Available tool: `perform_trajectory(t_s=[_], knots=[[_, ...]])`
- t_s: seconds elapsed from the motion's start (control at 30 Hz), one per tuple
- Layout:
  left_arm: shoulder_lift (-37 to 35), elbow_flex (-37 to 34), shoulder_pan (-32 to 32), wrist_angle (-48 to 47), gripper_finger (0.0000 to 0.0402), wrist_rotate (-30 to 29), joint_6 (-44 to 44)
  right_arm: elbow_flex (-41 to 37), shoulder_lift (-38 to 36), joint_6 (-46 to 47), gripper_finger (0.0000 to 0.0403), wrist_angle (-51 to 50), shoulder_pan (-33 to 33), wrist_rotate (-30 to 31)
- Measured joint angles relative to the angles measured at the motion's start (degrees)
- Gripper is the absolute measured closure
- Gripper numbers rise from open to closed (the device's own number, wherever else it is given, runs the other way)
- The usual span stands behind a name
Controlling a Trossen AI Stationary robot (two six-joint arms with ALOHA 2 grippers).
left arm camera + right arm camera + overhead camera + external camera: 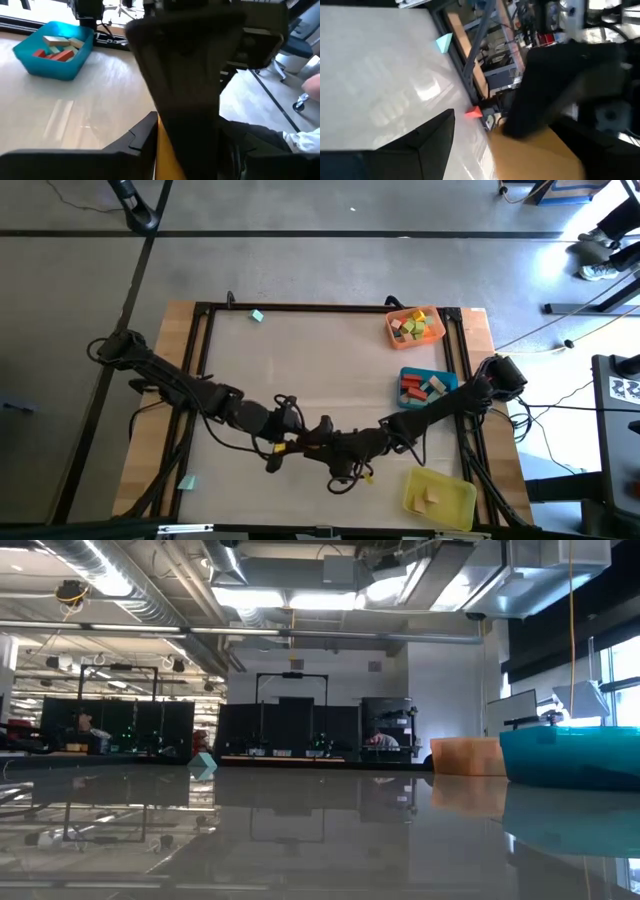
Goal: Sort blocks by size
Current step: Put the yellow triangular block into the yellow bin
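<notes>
Three trays line the right side of the pale bench (300,370) as seen from overhead. At about 1 o'clock, an orange tray (392,330) holds a heap of small blocks (416,326) in green, yellow, red and tan. At 3 o'clock, a blue tray (404,375) carries longer pieces, red bars (411,388) alongside tan and teal ones. At 5 o'clock, a yellow tray (450,502) contains a single tan block (431,496).

A lone teal block (257,316) sits on the bench at 11 o'clock, close to the black frame (320,308) that borders the surface, and well apart from the trays. Another teal piece (187,481) lies on the bench at 8 o'clock, just inside the frame.

Both dark arms meet well above the middle of the bench. The left gripper (290,442) and the right gripper (322,442) face each other with a yellow-orange block (284,446) between them; the left wrist camera shows that piece (162,155) lodged between the left gripper's fingers. The right gripper is mostly open.

At bench height, the glossy surface mirrors a large workshop with exposed ducts (110,580), ceiling lights and dark equipment racks (290,725) across the far wall. Grey concrete floor (320,270) surrounds the bench.
</notes>
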Motion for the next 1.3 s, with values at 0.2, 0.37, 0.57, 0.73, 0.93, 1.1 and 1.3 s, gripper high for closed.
perform_trajectory(t_s=[0.2,0.37,0.57,0.73,0.93,1.1,1.3], knots=[[0.0,0.0,1.0,1.5,0.0272,-0.1,-0.2,0.0,0.9,-1.2,0.0120,1.0,-0.7,1.4],[0.1,0.0,1.1,1.6,0.0272,-0.2,-0.6,0.0,0.9,-1.4,0.0166,1.2,-1.1,2.2],[0.1,0.0,1.0,1.6,0.0272,-0.1,-0.7,0.1,0.8,-2.7,0.0249,1.8,-1.0,2.8],[0.1,0.0,1.0,1.8,0.0272,0.0,-1.8,0.1,0.8,-3.1,0.0288,2.1,-0.9,4.9],[0.1,0.0,1.1,1.7,0.0236,-0.1,-1.0,0.1,0.8,-0.8,0.0288,2.1,-0.9,5.1],[-1.0,0.0,0.9,-0.3,0.0181,0.0,-1.0,0.1,0.8,1.0,0.0284,1.8,-0.2,6.1],[-7.1,0.1,-0.6,-12.9,0.0154,-1.3,-2.6,0.8,0.4,1.2,0.0288,1.0,3.8,12.2]])
